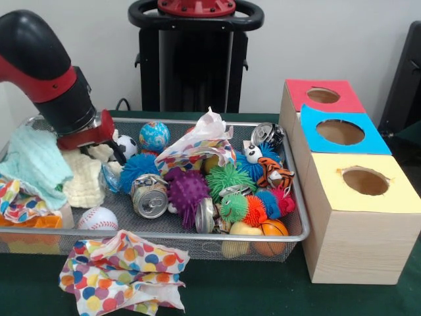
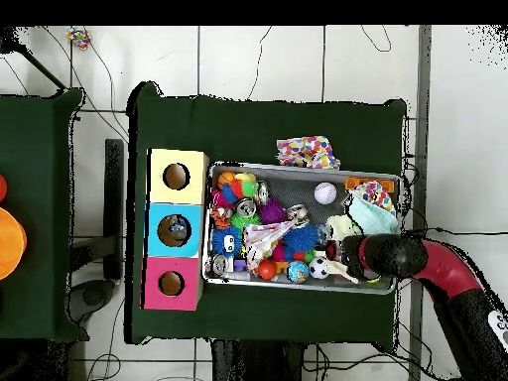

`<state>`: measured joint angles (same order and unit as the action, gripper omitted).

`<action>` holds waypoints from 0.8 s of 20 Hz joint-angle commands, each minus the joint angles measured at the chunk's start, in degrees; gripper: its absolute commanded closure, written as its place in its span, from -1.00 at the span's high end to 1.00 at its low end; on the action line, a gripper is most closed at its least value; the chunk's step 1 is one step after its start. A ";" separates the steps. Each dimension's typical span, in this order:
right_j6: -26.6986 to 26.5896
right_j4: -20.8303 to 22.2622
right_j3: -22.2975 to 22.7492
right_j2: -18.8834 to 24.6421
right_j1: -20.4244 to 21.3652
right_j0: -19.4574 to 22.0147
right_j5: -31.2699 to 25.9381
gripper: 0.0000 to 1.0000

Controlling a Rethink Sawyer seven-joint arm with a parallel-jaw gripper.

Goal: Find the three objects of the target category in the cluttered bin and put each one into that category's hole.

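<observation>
A wire mesh bin holds a jumble of balls, crushed cans and cloths. My gripper is low at the bin's left end in the front view, just above a cream washcloth and beside a soccer ball. Its jaws stand wide open. Crushed cans lie mid-bin, and another can is at the far right corner. Three boxes stand beside the bin with a red hole, a blue hole and a yellow hole.
A globe ball, purple spiky ball, green spiky ball, baseball, basketball and tiger toy crowd the bin. A teal cloth drapes its left end. A polka-dot cloth lies outside the bin.
</observation>
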<state>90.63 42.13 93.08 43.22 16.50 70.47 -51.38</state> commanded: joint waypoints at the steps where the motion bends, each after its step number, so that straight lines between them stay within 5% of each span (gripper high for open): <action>1: -23.48 7.64 -14.03 1.29 0.58 -1.38 0.54 1.00; 8: -14.57 3.99 -15.86 0.19 2.33 -2.83 0.89 1.00; 12: -3.86 1.09 -15.27 -2.50 4.09 -4.28 1.30 1.00; 16: 6.62 -1.46 -12.35 -3.81 5.26 -4.17 8.00 1.00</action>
<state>88.57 41.73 89.63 43.05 18.38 66.29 -51.40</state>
